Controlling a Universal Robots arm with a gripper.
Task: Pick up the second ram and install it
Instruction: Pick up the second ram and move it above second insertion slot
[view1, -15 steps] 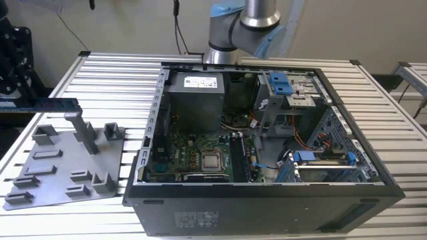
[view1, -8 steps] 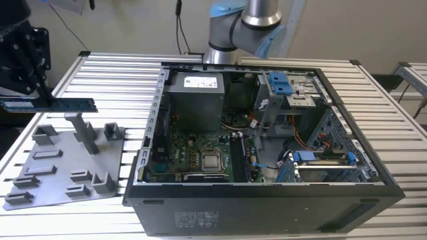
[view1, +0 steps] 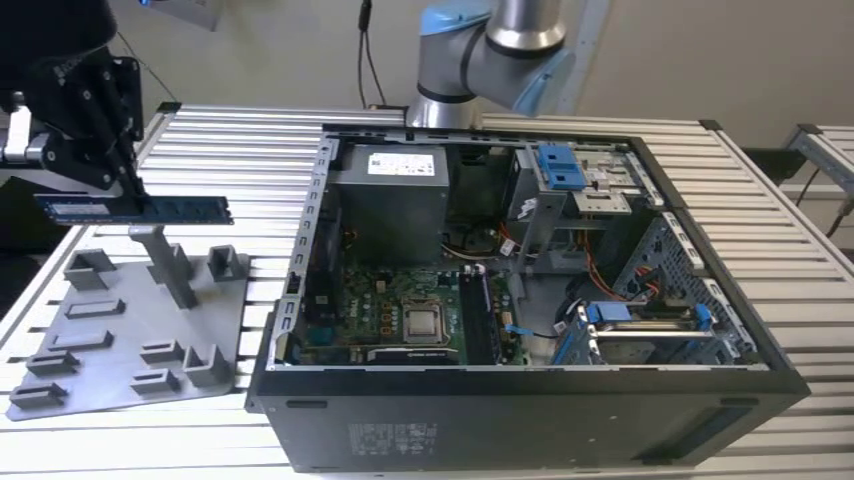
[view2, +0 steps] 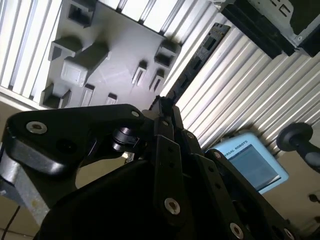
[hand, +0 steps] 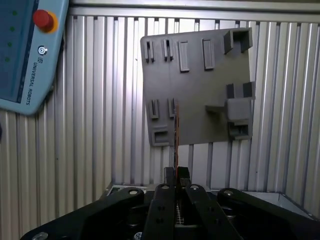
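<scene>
The second ram (view1: 147, 209), a long thin dark board, hangs level in the air above the grey fixture plate (view1: 120, 340) at the exterior view's left. My gripper (view1: 124, 196) is shut on it near its middle. In the first wrist view the ram (hand: 175, 132) shows edge-on, rising from the gripper (hand: 176, 174) over the plate (hand: 200, 100). In the second wrist view the ram (view2: 200, 55) runs out from the gripper (view2: 163, 106) over the slatted table. The open computer case (view1: 314, 200) lies apart, to the exterior view's right.
Inside the case lie the green motherboard (view1: 374, 315), a silver processor chip (view1: 424, 322), dark memory slots (view1: 475, 310) and blue drive brackets (view1: 561, 165). Upright pegs (view1: 167, 262) stand on the fixture plate below the ram. A teach pendant (hand: 22, 55) lies on the slatted table.
</scene>
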